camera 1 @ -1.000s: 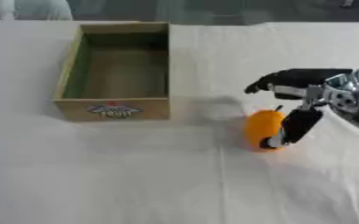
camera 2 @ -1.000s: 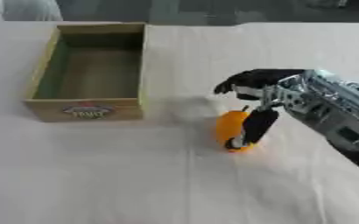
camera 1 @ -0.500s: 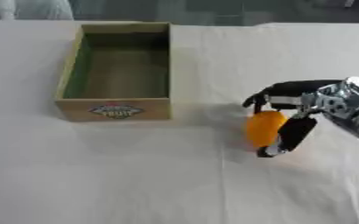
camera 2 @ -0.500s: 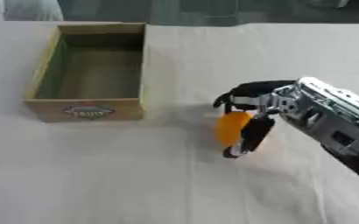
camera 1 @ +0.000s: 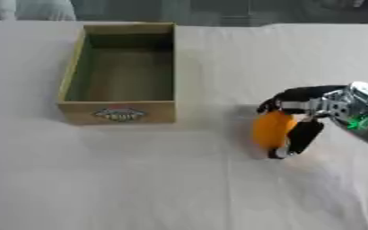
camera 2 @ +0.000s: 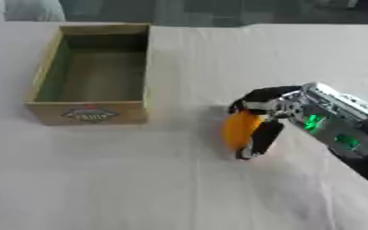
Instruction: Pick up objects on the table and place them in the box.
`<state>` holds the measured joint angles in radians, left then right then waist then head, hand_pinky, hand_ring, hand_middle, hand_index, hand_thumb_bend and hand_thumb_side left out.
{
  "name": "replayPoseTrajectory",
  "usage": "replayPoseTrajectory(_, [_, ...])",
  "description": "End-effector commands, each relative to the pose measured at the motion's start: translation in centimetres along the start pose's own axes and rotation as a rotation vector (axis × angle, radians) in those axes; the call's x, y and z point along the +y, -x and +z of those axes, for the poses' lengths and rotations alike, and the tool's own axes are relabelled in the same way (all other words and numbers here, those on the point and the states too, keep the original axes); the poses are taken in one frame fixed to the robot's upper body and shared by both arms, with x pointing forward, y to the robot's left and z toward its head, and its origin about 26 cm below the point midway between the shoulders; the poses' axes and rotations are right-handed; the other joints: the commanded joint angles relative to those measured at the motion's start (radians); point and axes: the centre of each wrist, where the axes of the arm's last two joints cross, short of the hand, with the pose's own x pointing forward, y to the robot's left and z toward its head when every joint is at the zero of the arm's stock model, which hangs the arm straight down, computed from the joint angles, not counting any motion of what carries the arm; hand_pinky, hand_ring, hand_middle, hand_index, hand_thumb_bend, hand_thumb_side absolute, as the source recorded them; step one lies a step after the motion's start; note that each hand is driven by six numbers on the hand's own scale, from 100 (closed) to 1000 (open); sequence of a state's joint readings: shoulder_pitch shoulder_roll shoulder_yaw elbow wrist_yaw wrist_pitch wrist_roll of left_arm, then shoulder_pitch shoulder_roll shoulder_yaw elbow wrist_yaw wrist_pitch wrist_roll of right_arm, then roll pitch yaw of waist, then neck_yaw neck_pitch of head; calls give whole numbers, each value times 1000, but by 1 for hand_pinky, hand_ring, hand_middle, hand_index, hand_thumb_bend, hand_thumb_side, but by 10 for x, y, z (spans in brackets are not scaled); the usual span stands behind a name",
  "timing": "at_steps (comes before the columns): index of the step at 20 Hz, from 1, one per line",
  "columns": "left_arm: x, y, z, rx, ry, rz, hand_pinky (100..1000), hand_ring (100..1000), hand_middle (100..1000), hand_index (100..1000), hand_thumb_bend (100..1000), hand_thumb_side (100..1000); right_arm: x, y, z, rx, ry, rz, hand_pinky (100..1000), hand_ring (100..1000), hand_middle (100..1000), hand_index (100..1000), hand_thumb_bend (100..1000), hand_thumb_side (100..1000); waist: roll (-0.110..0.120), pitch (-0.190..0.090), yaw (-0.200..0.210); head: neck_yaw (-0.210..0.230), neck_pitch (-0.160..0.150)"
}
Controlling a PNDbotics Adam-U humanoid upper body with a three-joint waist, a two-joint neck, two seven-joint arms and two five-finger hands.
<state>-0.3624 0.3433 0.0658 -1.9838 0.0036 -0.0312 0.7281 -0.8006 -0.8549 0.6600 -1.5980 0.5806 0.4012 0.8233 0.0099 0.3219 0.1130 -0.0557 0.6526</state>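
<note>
**One orange thing, one box, one hand on the cloth**

Counted out: one cardboard box (camera 1: 121, 72), one orange object (camera 1: 270, 129), and one robot hand in view — the right hand (camera 1: 306, 117), entering from the 3 o'clock edge. Everything sits on a table (camera 1: 140, 179) covered in white cloth.

The orange object lies inside the curl of the right hand. Black fingers (camera 2: 254, 96) arch over its top at about 12 o'clock, and the thumb (camera 1: 295, 142) comes down along its 4 o'clock side, so the hand is closed round it, with the object's 9 o'clock face left bare toward the box. Whether the object rests on the cloth or is just off it cannot be told; a faint shadow lies beside it at 10 o'clock.

The object is rounded, about as wide as tall, smooth and plain orange with no markings to be made out.

The box stands well apart, at roughly 10 o'clock from the object — open on top, roughly square, greenish inside, holding nothing, with a round printed label (camera 2: 88, 113) on its near wall.
</note>
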Motion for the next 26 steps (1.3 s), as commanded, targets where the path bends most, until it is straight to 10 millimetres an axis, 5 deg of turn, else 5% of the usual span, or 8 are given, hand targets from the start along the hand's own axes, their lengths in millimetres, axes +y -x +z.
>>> replayPoseTrajectory(1, [0,-7,-6,-40,4,8,696,693,676,884,100,914,-1,13,0,101,-79,-51,831,965,843,972,479,310,1,-15,-2,0,-8])
replayPoseTrajectory(8, [0,-8,-7,-41,4,9,694,693,676,884,100,914,-3,14,6,86,-73,-44,822,950,770,896,411,329,-1,-14,-6,-1,-7])
replayPoseTrajectory(12, [0,-8,-7,-42,4,9,695,693,675,884,100,914,-11,5,17,64,-35,-43,803,900,647,757,274,377,-2,-14,-6,-2,-6])
replayPoseTrajectory(17, [0,-8,-7,-40,2,7,695,694,676,885,100,915,-20,-6,36,46,22,-51,794,873,632,668,100,462,-4,-17,-6,-2,-6])
replayPoseTrajectory(26, [1,-7,-6,-40,1,4,695,694,676,885,100,915,-34,-16,63,47,132,-59,790,853,615,638,100,429,-5,-24,-7,-2,-7])
